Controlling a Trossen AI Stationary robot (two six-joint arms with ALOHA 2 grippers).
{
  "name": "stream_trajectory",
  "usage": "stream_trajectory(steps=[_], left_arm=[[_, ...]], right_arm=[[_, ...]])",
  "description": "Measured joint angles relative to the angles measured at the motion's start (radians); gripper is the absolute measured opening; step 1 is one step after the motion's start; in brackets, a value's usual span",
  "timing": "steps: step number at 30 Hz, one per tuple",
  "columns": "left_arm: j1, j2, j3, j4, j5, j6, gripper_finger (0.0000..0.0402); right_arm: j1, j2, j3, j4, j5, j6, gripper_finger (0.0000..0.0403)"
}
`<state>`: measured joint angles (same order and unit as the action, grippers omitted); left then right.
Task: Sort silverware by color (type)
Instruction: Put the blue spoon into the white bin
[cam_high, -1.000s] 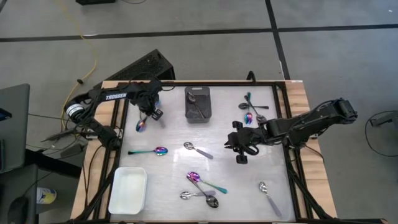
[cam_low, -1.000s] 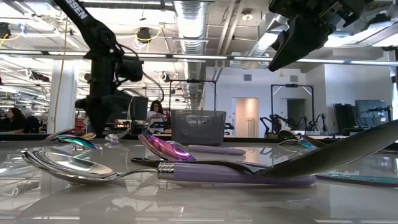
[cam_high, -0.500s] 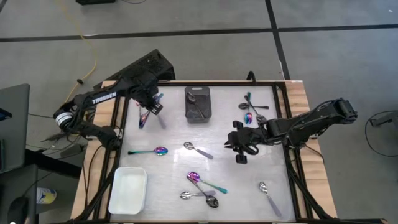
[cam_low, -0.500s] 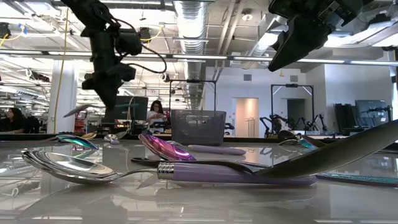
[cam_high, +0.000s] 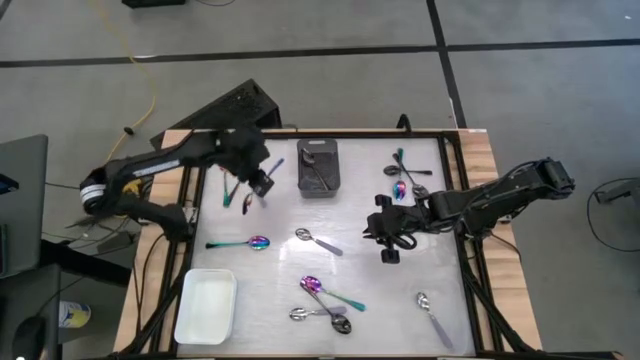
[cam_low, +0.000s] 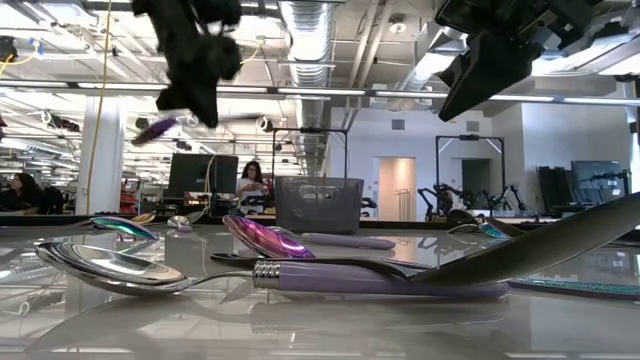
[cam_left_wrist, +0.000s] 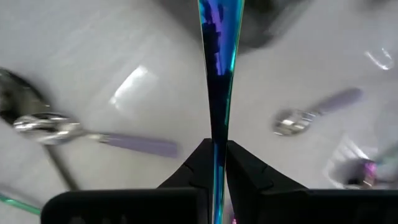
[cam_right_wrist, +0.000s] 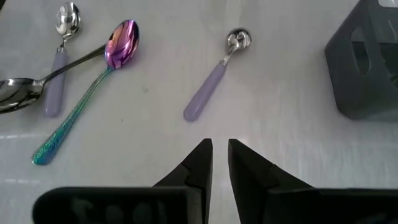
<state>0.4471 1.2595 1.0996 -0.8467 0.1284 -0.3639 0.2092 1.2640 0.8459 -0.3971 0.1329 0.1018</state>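
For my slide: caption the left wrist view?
Left pincer shut on an iridescent spoon above the white tabletop.

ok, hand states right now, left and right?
Left hand: shut on an iridescent spoon, lifted off the table.
Right hand: holding nothing, fingers nearly together with a slim gap, hovering above the table.

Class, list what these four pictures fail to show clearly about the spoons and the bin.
- Held rainbow spoon: bowl cut off by the left wrist view's edge; blurred in the low view.
- Black bin contents: too small in the high view, cut off in the right wrist view.
- Dark spoons: none whole in the wrist views.
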Motion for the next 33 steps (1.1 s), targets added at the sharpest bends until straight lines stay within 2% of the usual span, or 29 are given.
stream_trajectory(steps=[4,10,14,19,24,33], left_arm=[[-0.199,-0.112,0.0,0.0,-0.084,-0.138,0.0016],[-0.556,-0.22,0.001,0.0,-0.319,-0.404,0.0016],[-0.804,-0.229,0.001,0.0,-0.468,-0.612,0.0016],[-1.061,-0.175,0.001,0.0,-0.583,-0.917,0.0016],[-1.218,-0.105,0.001,0.0,-0.581,-1.243,0.0016],[-1.403,0.0,0.001,-0.017,-0.506,-1.631,0.0016]], right_arm=[[0.0,0.0,0.0,0.052,0.0,-0.025,0.0077],[0.004,0.0,0.0,0.138,0.0,-0.024,0.0077],[0.014,0.0,0.0,0.15,0.0,-0.031,0.0077],[0.014,0.0,0.0,0.156,0.0,-0.031,0.0077],[0.014,0.0,0.0,0.202,0.0,-0.031,0.0077],[0.014,0.0,0.0,0.222,0.001,-0.027,0.0077]])
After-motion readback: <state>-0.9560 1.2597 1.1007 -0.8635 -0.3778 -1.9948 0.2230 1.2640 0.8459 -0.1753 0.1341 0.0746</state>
